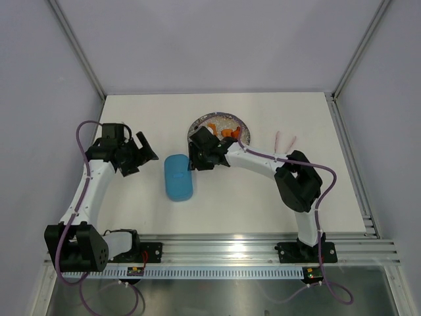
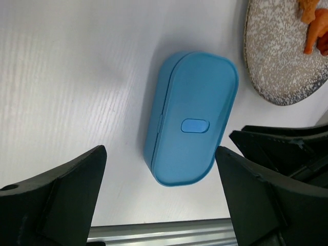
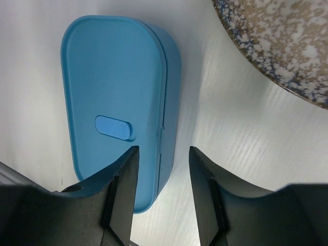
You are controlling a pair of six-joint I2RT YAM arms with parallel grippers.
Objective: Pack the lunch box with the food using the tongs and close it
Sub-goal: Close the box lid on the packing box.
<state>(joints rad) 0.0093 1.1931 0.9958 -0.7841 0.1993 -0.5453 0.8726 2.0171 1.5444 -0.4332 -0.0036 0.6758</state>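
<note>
The lunch box lies flat left of the middle of the desk, with its lid seated on top. In my top view its long axis runs near-to-far, the far end leaning slightly toward the left arm.

The left jaws stand wide, off the box's left side and apart from it. The right jaws are part-way apart, and I see only the box's edge and bare desk between them. They hover just beside the box's far right end, between it and the speckled plate, where the orange food sits.

That plate's rim crowds the box's far right. Bare desk runs from the box's near end to the rail. The tongs lie right of the plate, well apart from the box.
</note>
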